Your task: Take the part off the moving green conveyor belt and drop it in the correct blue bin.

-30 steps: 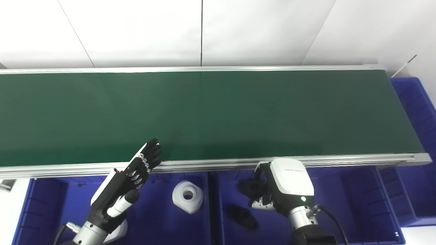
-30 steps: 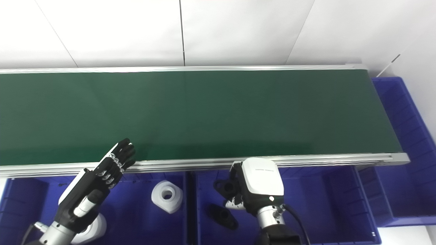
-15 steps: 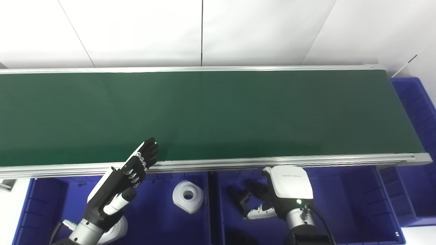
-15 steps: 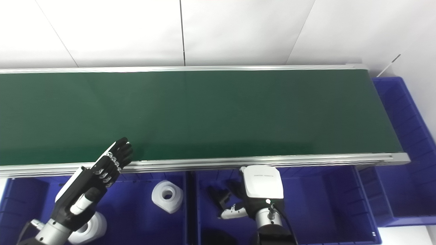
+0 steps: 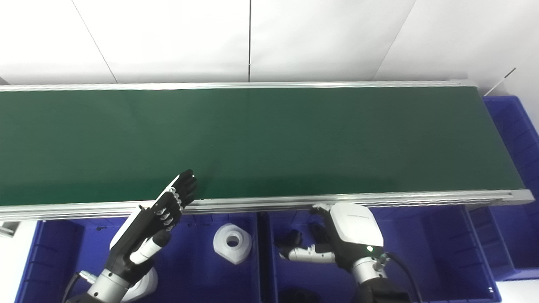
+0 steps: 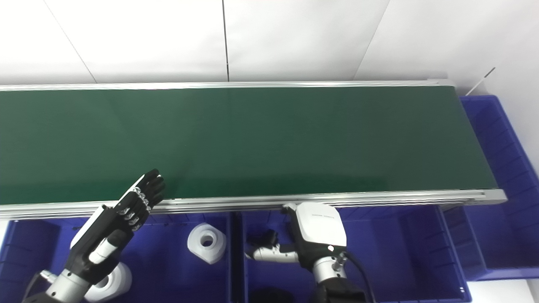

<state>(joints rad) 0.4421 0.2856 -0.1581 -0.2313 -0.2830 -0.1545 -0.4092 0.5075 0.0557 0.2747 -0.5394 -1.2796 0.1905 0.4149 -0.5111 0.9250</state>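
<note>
Right hand (image 5: 337, 240): over the middle bin (image 5: 421, 252), fingers spread, thumb stretched left, holding nothing. Black part (image 5: 297, 294): on that bin's floor at the picture's bottom edge, below the hand, only partly in view. Left hand (image 5: 156, 219): flat and open, fingers straight, tips over the near rail of the belt (image 5: 269, 139), empty. Left bin (image 5: 198, 269): one white part (image 5: 232, 243) near its right wall, a second white part (image 6: 107, 282) under the left wrist. Belt: bare green surface.
</note>
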